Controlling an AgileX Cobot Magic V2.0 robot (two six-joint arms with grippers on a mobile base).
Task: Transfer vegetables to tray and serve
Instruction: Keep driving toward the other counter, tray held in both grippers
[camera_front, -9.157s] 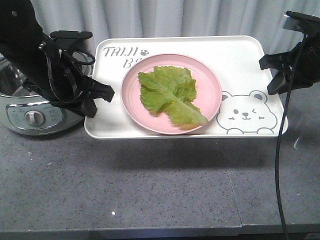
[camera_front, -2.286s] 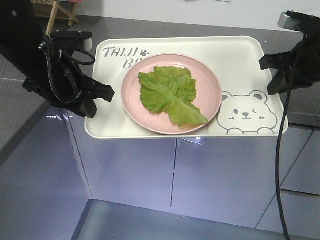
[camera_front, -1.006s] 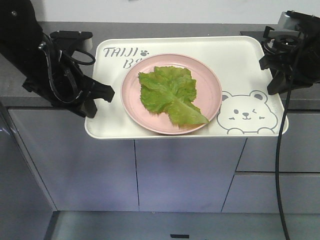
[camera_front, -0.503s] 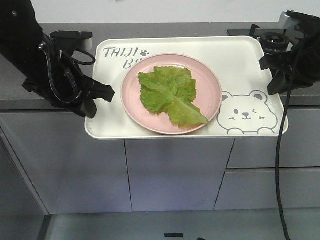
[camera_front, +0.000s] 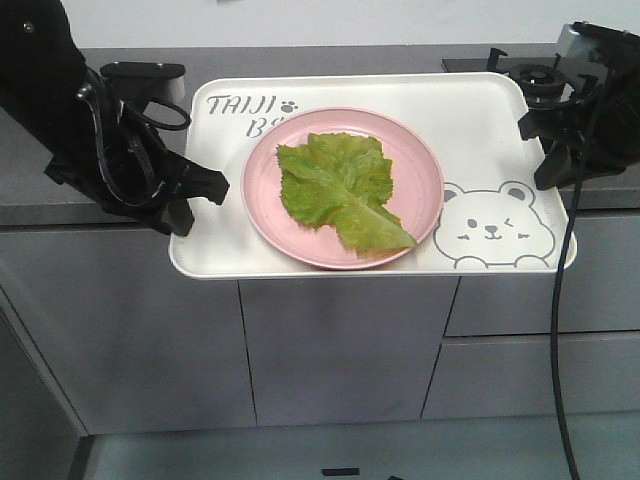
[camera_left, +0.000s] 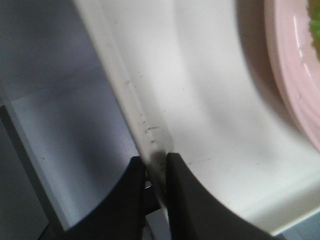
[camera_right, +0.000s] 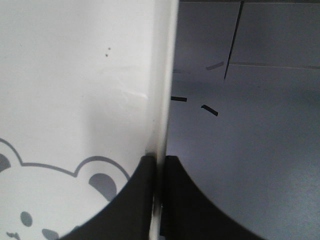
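Soft, even light fills my front view, crisp enough to read the lettering on the tray (camera_front: 480, 120), though my black left arm (camera_front: 60, 110) swallows all detail. My left wrist view is smeared with blur; the pink plate (camera_left: 295, 85) shades the tray beside it. My right wrist view goes soft along the tray's right edge.

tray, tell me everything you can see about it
The tray is a large cream-white rectangle with rounded corners and a raised rim, plastic by its look. Grey TAIJI lettering with a paw print marks one corner, a winking bear drawing another. It is held in the air in front of grey cabinets. The left gripper pinches its left rim, the right gripper its right rim. A pink plate with a lettuce leaf sits on its middle.
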